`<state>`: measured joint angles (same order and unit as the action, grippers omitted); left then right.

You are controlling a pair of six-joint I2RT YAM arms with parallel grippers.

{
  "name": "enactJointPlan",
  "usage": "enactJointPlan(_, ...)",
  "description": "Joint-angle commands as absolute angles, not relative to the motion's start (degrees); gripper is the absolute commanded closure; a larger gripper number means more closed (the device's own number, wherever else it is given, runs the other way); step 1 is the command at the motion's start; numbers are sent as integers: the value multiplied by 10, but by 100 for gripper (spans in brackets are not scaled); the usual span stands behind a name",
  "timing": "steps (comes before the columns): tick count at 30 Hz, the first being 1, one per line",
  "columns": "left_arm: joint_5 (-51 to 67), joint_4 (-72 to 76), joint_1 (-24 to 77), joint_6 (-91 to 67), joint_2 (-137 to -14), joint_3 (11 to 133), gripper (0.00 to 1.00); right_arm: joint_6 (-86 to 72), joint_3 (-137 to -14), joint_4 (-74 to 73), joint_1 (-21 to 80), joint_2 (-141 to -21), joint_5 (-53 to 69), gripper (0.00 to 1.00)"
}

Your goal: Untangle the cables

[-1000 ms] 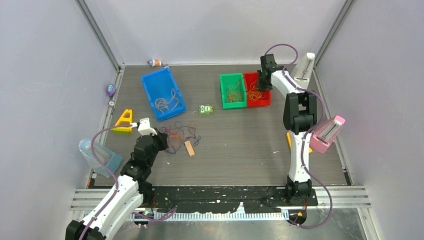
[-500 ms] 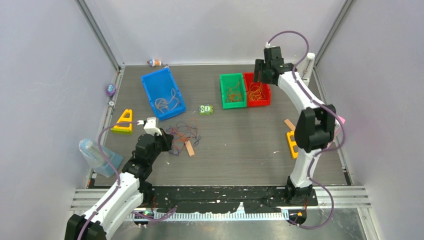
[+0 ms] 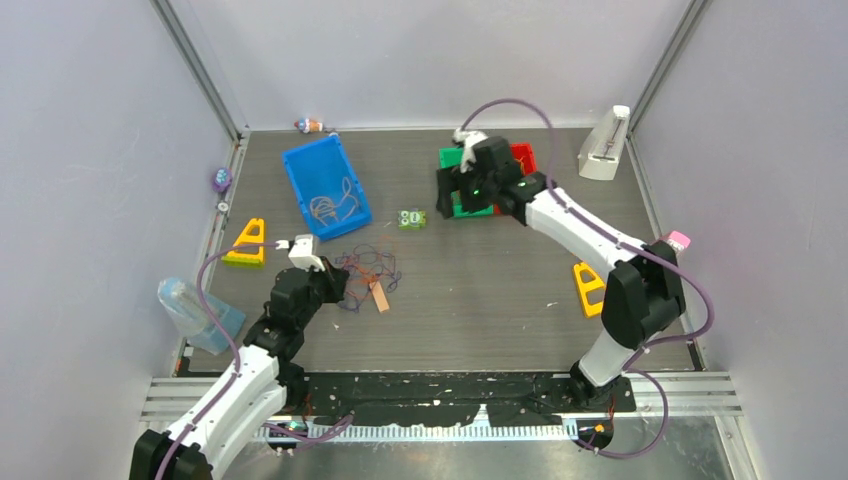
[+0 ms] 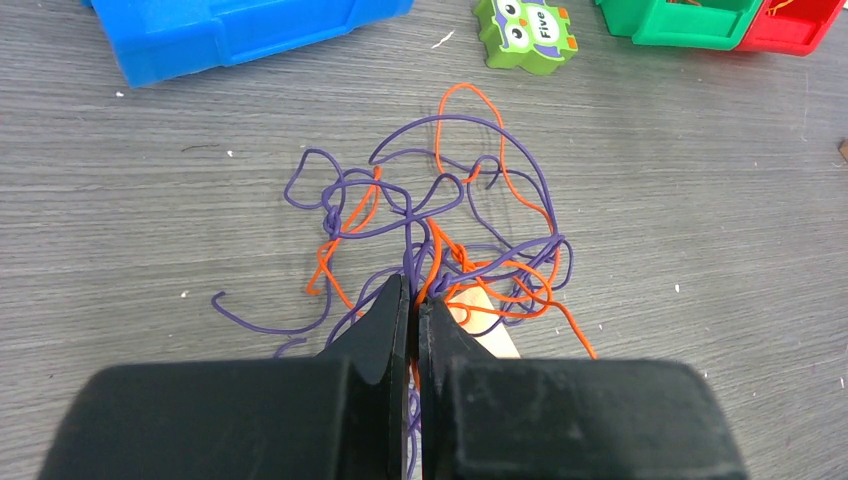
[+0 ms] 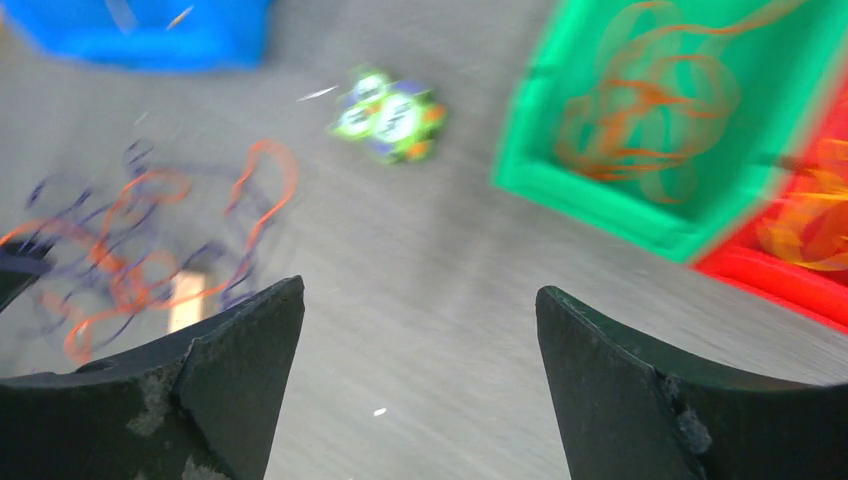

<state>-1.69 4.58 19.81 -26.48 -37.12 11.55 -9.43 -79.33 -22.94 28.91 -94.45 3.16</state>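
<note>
On my screen the table [image 4: 150, 200] reads as grey wood-grain laminate, matt and finely streaked. The owl block [image 4: 525, 35] has a smooth printed face with a slight sheen. Left of the owl block, the blue bin [image 4: 250, 30] is moulded plastic, glossy along its edges. Right of the owl block, the green bin [image 4: 690, 30] and red bin [image 4: 800, 35] look like the same plastic. On the near side of the owl block, the cables [image 4: 430, 240] are thin strands in smooth purple and orange sheathing. The stick [image 4: 495, 340] under them looks to me like pale bare wood. The left gripper [image 4: 414, 300] is smooth black plastic, faintly shiny. The right gripper [image 5: 418, 300] is black too, its fingers [image 5: 235, 360] scuffed grey and rough.
</note>
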Motion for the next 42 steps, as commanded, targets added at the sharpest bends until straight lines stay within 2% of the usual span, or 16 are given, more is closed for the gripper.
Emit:
enactJointPlan(1, -11, 78, 199, -255, -360, 131, 100, -71, -797, -167, 348, -957, 128, 10)
enactJointPlan(10, -17, 76, 199, -256, -356, 130, 100, -226, -744, -103, 425, -1025, 84, 29)
enactJointPlan(17, -20, 77, 199, -255, -357, 129, 100, -270, -741, -91, 464, -1057, 33, 33)
enactJointPlan(19, -21, 76, 199, -256, -356, 128, 100, -286, -700, -64, 472, -1054, 34, 37)
enactJointPlan(23, -19, 77, 199, -256, -356, 128, 100, -318, -648, 22, 489, -1053, 55, 39)
enactJointPlan(32, -16, 76, 199, -257, -356, 130, 100, -306, -737, -36, 517, -1131, 27, 41)
enactJointPlan(34, -19, 76, 199, -258, -351, 128, 100, -306, -734, -32, 518, -1123, 16, 54)
enactJointPlan(35, -20, 76, 199, -258, -349, 127, 100, -304, -727, -31, 518, -1117, 9, 71)
enactJointPlan(37, -24, 74, 199, -258, -347, 126, 100, -304, -705, -30, 518, -1092, -35, 91)
enactJointPlan(42, -33, 32, 199, -288, -325, 144, 100, -311, -607, -28, 516, -956, -154, 95)
